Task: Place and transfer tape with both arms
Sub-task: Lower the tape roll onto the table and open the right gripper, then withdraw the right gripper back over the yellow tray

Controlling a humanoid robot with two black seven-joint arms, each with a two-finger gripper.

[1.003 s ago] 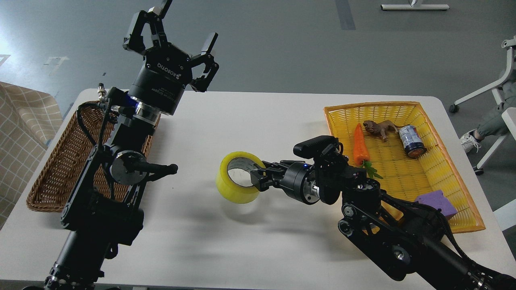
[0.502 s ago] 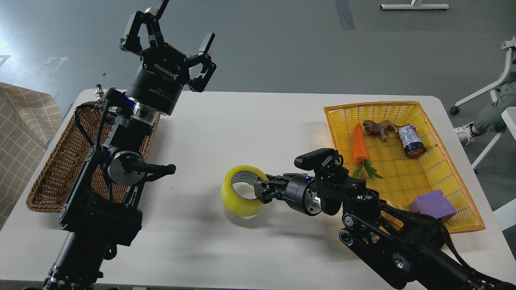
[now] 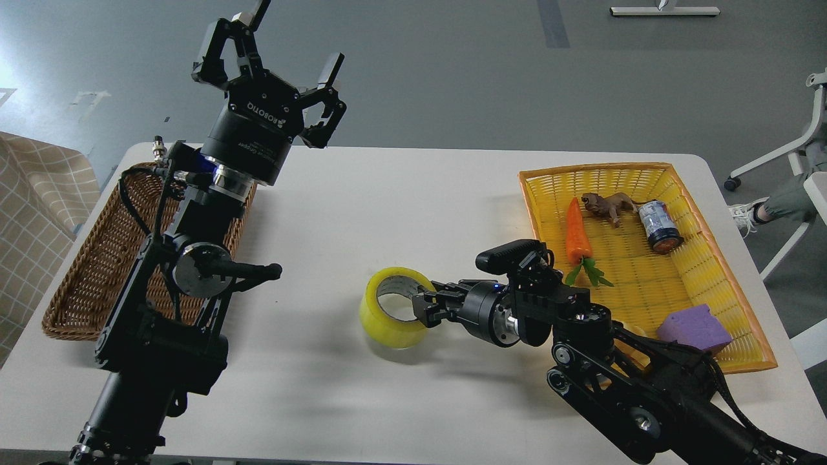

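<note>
Holding the tape [image 3: 395, 309] by its rim with my right pincer [image 3: 428, 308] clamped on it, I set it low on the white worktop [image 3: 400, 194], mid-way, so my left pincer [image 3: 271, 58], fingers apart and raised, can reach it.

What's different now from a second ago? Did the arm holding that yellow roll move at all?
Yes. The right gripper, shut on the tape, carried the roll down and slightly right until it is at or just above the table. The left gripper shifted slightly left, open and raised. The items in the yellow basket and the wicker basket stayed put.
</note>
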